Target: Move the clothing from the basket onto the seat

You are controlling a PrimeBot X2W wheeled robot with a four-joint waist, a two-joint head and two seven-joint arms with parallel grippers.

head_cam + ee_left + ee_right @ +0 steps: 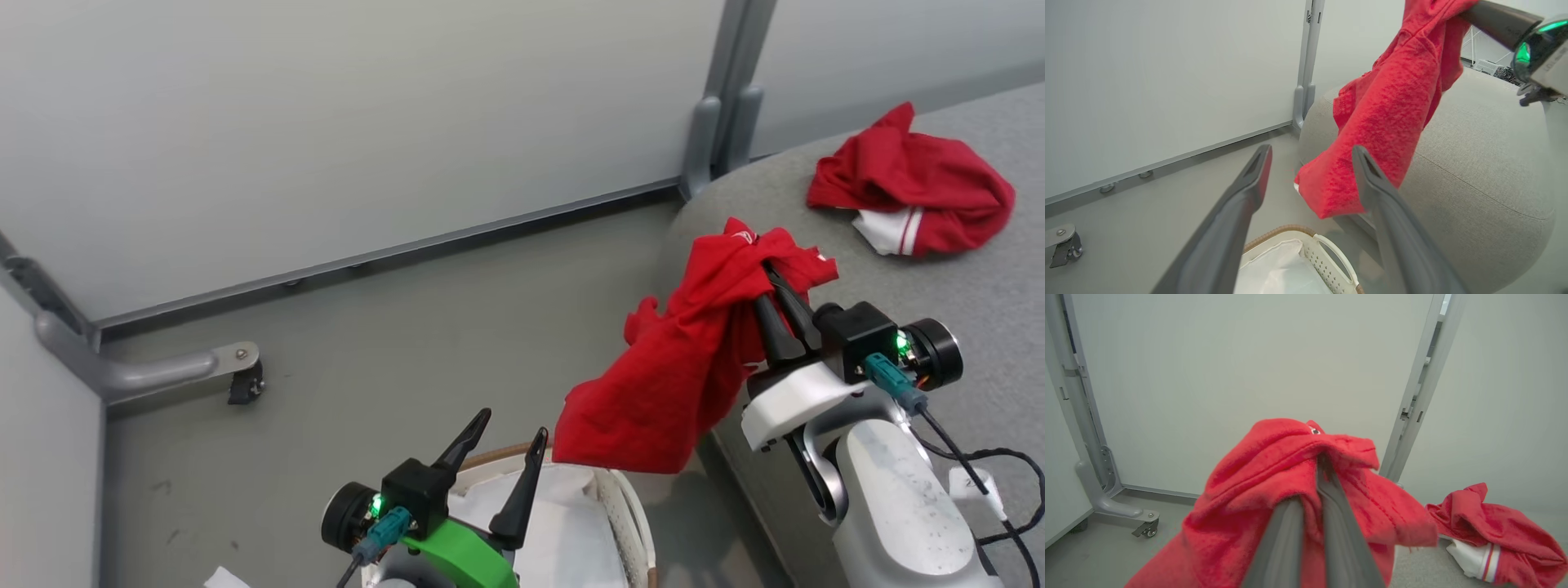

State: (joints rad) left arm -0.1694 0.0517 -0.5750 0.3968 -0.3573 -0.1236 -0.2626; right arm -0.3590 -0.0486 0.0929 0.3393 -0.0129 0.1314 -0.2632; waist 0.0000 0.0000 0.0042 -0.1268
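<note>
Head view, right pincer [768, 271] clamping limp fuzzy red garment [673, 371], left pincer [513, 423] spread

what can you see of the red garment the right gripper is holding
The red garment is bright, soft, slightly fuzzy fabric, bunched and creased. The right gripper pinches its top fold, shut on it, so it drapes down beside the seat's rounded edge. Whether it touches the seat cannot be told. Its lower hem hangs just above the basket rim, apart from it.
</note>
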